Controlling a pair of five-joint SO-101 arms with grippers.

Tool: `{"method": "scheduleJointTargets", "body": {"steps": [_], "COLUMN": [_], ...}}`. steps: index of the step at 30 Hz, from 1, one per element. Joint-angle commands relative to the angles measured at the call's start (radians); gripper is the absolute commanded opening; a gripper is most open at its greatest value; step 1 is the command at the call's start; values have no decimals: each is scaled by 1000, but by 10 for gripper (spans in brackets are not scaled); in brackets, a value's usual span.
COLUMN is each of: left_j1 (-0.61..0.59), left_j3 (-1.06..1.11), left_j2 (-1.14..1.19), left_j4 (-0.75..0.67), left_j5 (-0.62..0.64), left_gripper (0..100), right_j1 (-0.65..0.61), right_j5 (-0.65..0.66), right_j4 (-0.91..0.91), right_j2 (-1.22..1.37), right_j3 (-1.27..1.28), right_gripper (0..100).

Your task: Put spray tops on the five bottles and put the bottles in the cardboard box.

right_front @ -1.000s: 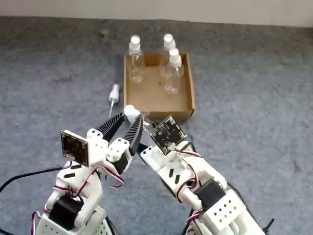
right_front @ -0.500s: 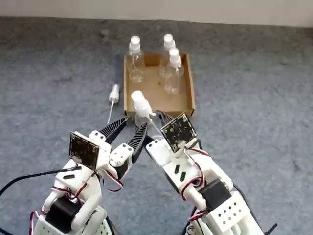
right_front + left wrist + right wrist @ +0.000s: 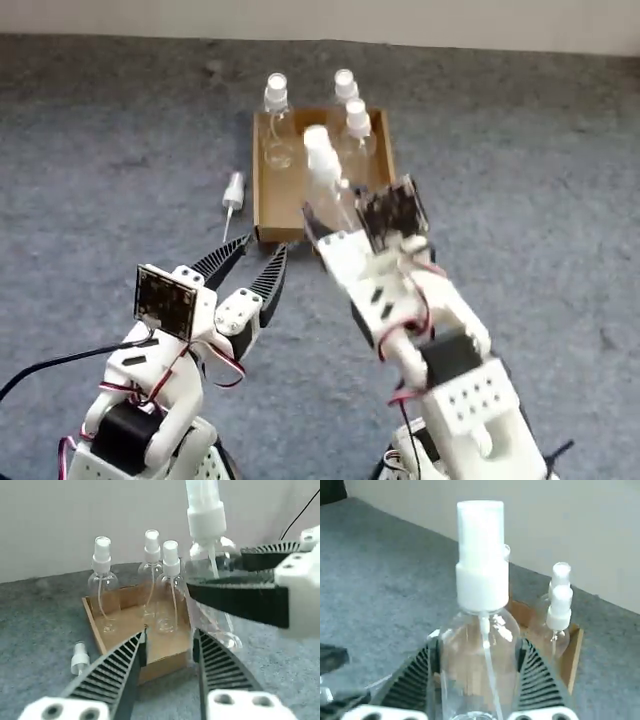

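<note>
My right tool [image 3: 332,218] pinches a clear, round-shouldered bottle [image 3: 327,185] with a white cap and thin dip tube. In the last second it has carried it from outside the near wall of the cardboard box [image 3: 263,218] to above the box's near half; I judge it ready to lower beside the three capped bottles [image 3: 278,145] at the box's far end. My left tool [image 3: 250,268], ridged black fingers spread and empty, has drawn back short of the near wall, and a loose spray top [image 3: 233,190] lies on the grey fibrous bench [image 3: 120,150] just outside the box's left wall.

overhead looks down; both wrist cameras face the box [image 3: 165,660].
</note>
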Motion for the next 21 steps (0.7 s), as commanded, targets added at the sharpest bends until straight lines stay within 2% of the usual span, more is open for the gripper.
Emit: {"method": "scheduleJointTargets", "body": {"steps": [1,3,7,11,21], "left_j1": [-5,-5,-5,-5,-13], "left_j3": [1,39,62,62,97], "left_j2": [1,1,1,2,4], "left_j4": [-31,-92,-149,-149,-176], "left_j5": [-46,-106,-115,-115,-120], "left_gripper": [120,120,128,233,216], "right_j1": [1,-28,-81,-119,-125], "right_j5": [-11,-43,-124,-124,-121], "right_j4": [53,127,211,232,618], "right_j2": [182,260,369,420,421], "right_j3": [-260,-366,-516,-565,-696], "right_gripper": [4,4,4,4,4]}}
